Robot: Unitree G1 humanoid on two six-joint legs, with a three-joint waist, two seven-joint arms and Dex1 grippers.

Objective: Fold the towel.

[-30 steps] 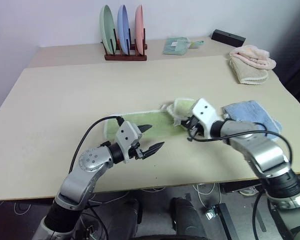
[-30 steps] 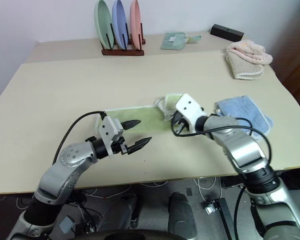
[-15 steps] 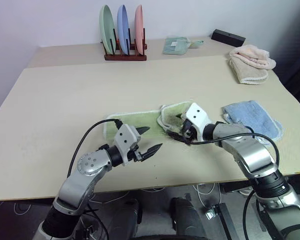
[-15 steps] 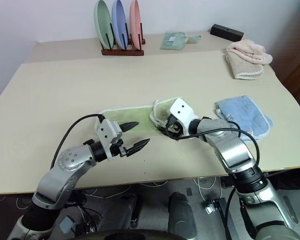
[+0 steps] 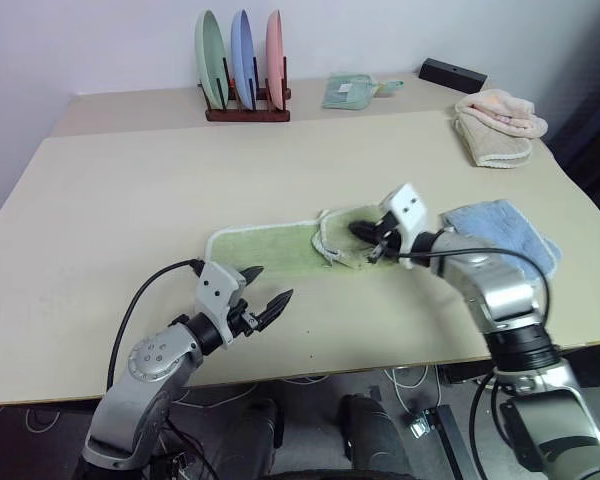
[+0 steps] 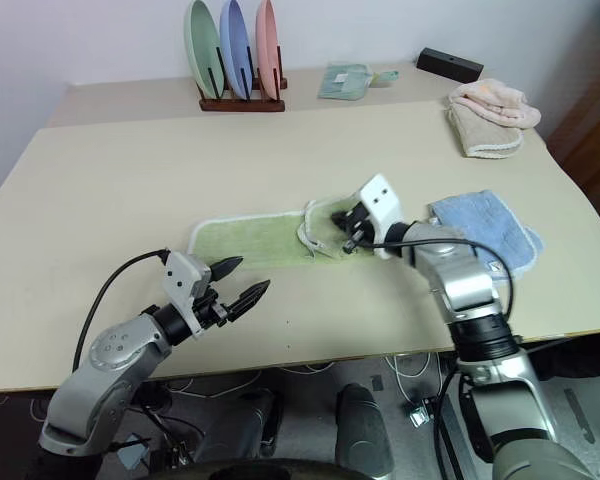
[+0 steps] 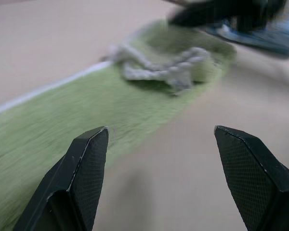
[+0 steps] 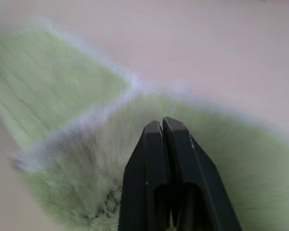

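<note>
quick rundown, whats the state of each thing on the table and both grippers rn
green towel: flat at its left end, right end bunched and partly turned over
left gripper: open, nothing between the fingers, near the table's front edge, short of the towel
right gripper: shut, fingers pressed together over the bunched end
blue towel: folded, lying flat
pink and beige towels: stacked, pink one on top
three plates: upright in rack

Towel (image 8: 62,86) blurred, rt wrist view
</note>
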